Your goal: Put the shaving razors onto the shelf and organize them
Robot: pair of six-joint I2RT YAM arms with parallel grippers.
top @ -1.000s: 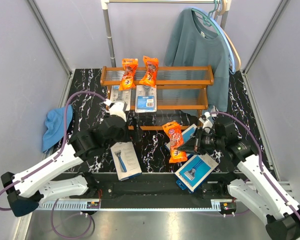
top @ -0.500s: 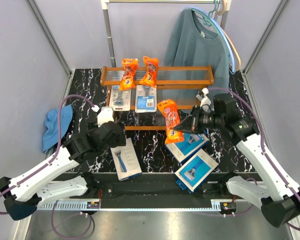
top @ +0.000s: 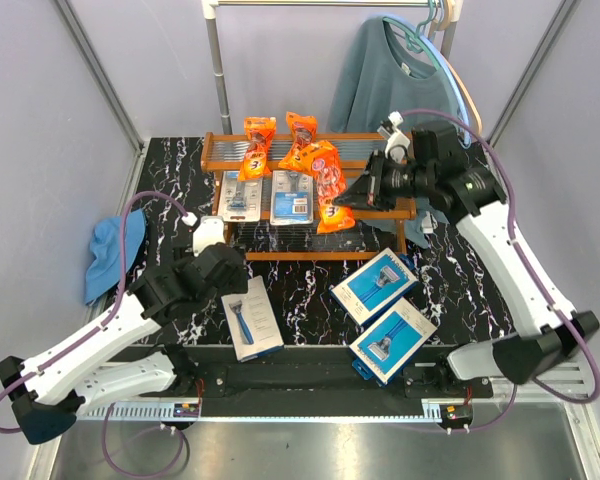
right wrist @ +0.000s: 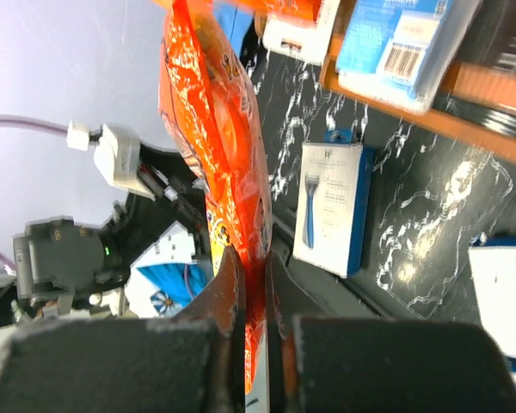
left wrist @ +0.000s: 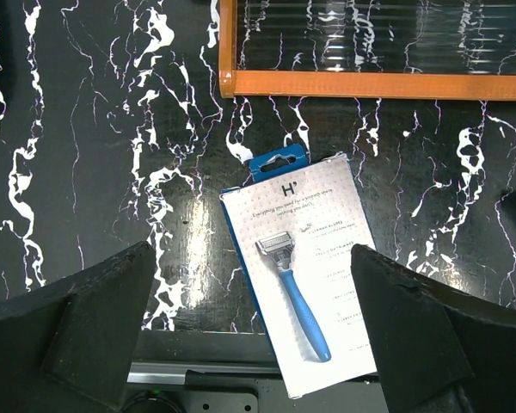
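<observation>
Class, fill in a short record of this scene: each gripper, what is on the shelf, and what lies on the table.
Right gripper: shut on an orange bag, held at the shelf
Left gripper: open, over the leftmost box
Top tier: two orange bags
Middle tier: two blister cards
On the table: three boxes

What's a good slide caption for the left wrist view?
Open left gripper above a white razor box on the black marble table, orange wooden shelf beyond.
</observation>
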